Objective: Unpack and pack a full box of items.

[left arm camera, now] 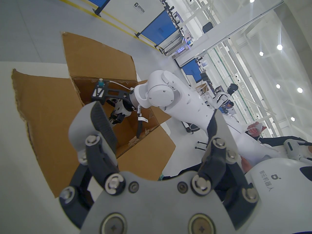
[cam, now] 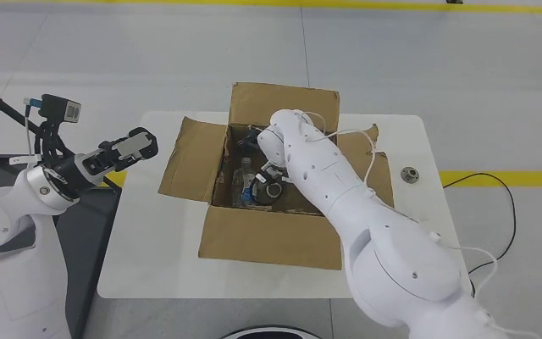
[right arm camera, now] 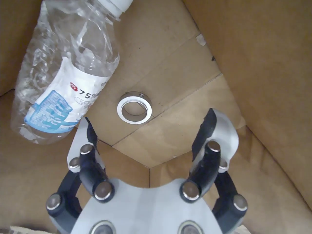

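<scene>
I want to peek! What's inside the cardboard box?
In the cardboard box, a plastic bottle lies on the floor beside a white ring, the open right gripper above them. The right arm covers part of the inside in the top view; what's under it is hidden.

Support: white table (cam: 152, 254) | centre frame: open cardboard box (cam: 271, 233) | right of frame: small round metal part (cam: 410, 175)

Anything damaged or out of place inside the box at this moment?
Yes: the clear plastic bottle lying in the box is crumpled, its walls dented and creased above the label. A small white ring lies loose near it.
</scene>
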`<state>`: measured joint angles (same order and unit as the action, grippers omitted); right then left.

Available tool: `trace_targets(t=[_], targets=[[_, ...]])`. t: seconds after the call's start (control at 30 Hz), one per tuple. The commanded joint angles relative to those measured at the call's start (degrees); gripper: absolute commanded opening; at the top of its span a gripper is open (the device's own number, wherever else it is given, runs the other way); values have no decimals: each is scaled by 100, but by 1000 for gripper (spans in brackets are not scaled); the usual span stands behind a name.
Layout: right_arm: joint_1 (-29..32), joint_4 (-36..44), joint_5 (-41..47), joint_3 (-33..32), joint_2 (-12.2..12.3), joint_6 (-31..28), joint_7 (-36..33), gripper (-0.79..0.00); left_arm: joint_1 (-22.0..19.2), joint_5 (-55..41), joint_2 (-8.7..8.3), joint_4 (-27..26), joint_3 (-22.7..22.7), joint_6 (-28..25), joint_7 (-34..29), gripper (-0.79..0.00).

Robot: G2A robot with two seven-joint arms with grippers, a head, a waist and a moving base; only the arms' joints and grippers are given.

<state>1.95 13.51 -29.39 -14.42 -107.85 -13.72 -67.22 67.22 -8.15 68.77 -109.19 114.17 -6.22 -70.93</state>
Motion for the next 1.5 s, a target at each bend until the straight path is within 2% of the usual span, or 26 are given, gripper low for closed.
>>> trace_targets(t=[0.0,0.27,0.57,0.73,0.9,1.03,1.27,1.47], targets=[[-74,9,101,-86,23,-176,10,0,0,0,0,0,0,0,0,0],[-459,-93,473,-439,233,-1013,11,0,0,0,0,0,0,0,0,0],[-785,-221,1114,-940,642,-2452,119,0,0,0,0,0,0,0,0,0],[-690,31,1270,-1054,893,-2776,442,0,0,0,0,0,0,0,0,0],[-542,566,1425,-1134,1220,-2877,542,0,0,0,0,0,0,0,0,0],[-385,1275,1574,-1240,1579,-2833,498,0,0,0,0,0,0,0,0,0],[146,3126,1668,-1747,2390,-2126,-204,0,0,0,0,0,0,0,0,0],[146,3126,1668,-1747,2390,-2126,-204,0,0,0,0,0,0,0,0,0]])
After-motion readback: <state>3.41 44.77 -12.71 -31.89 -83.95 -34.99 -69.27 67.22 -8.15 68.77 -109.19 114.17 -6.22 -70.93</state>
